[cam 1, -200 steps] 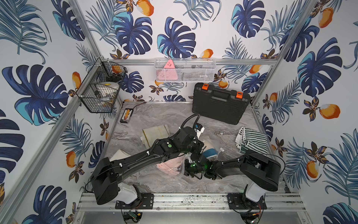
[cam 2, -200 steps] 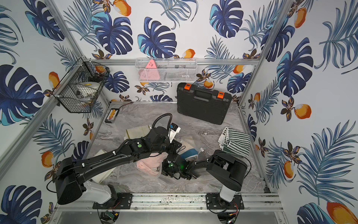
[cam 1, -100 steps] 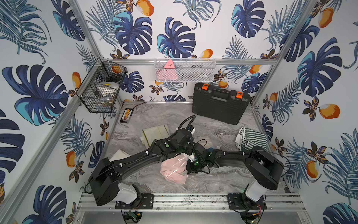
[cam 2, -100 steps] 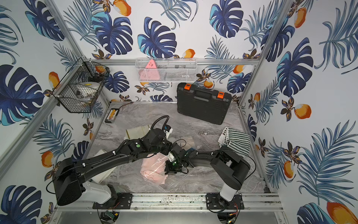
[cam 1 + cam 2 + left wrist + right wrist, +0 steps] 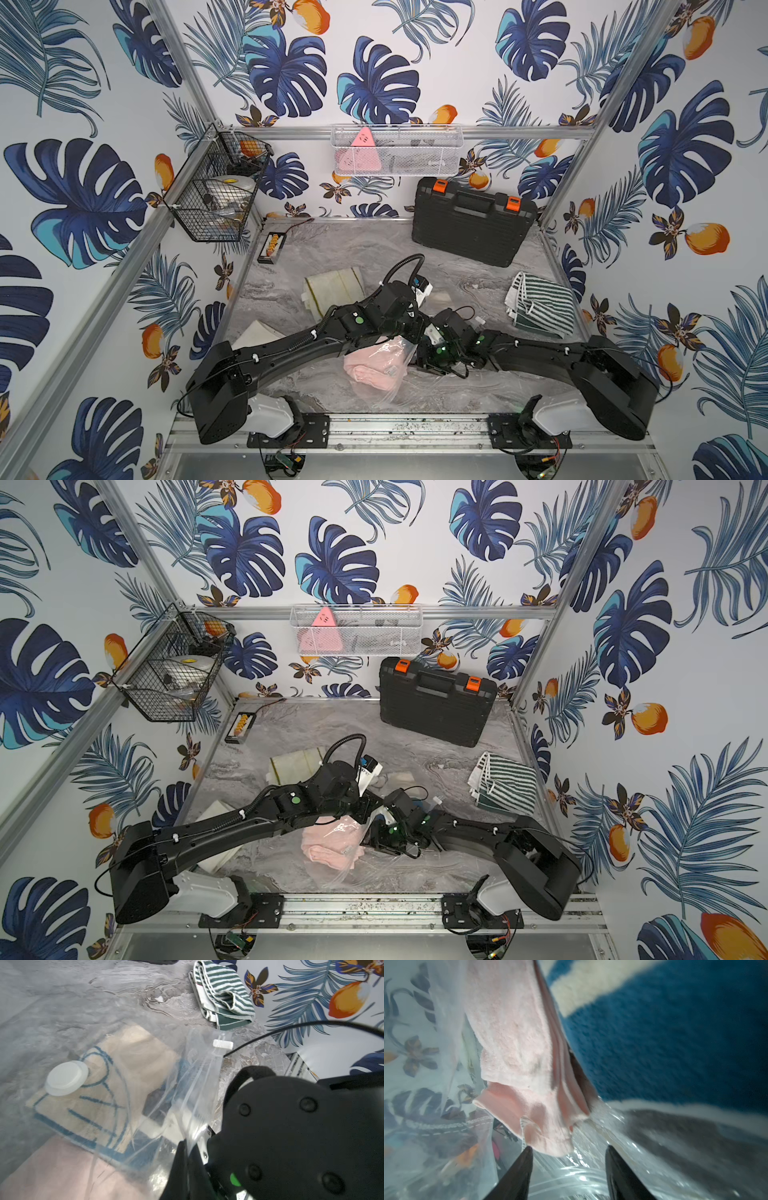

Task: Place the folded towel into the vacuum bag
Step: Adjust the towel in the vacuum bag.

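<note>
1. Right claw [image 5: 569,1147]: jaws apart, nothing between them. It sits inside the bag mouth, tips just short of the pink towel [image 5: 512,1043].
2. Left claw [image 5: 192,1147]: clamped on the vacuum bag [image 5: 197,1076] edge and lifting it, likely to keep the mouth open for the right arm.
3. Pink towel lies under the clear plastic, beside a blue-and-beige towel [image 5: 124,1068] below the valve cap [image 5: 66,1078]. Looks placed.
4. Striped towel [image 5: 540,303] lies well apart on the table.

Glossy crinkled clear plastic: vacuum bag [image 5: 199,1076]. Soft looped cloth: pink towel [image 5: 512,1043]. Matt marbled grey surface: tabletop [image 5: 374,249].
</note>
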Available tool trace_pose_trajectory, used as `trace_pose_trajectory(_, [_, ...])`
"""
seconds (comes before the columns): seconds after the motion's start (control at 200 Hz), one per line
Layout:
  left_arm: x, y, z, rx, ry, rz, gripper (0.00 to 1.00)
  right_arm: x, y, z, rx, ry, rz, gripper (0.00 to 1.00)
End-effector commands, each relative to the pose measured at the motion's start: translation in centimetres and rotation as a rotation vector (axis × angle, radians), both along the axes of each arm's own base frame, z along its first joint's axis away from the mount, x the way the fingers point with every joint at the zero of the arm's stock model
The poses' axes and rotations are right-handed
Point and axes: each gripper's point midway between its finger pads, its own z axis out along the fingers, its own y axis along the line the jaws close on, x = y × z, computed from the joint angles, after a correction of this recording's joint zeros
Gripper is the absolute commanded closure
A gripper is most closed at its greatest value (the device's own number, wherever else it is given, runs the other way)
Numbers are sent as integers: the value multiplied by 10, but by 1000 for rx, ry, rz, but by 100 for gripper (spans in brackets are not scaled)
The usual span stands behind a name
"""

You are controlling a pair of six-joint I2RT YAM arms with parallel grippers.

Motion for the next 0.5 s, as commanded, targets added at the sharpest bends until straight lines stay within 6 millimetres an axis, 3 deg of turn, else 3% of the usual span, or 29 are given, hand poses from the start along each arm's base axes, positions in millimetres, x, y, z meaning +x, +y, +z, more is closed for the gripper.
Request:
trace_pose_trajectory(0.0, [-17, -24, 7, -53, 4, -112, 100, 12, -23, -3, -16, 52, -260, 40])
trace_pose_trajectory(0.245, [-39, -45, -7, -7, 15, -200, 100, 68, -64, -1, -13, -72, -584, 38])
trace_pose_trajectory(0.38, [-43, -51, -6, -18, 20, -230, 100, 100, -61, 7, 48, -194, -654, 40])
trace_pose_trajectory(0.495, [-46, -56, -10, -22, 35, -254, 100, 117, -54, -2, 65, -225, -682, 48])
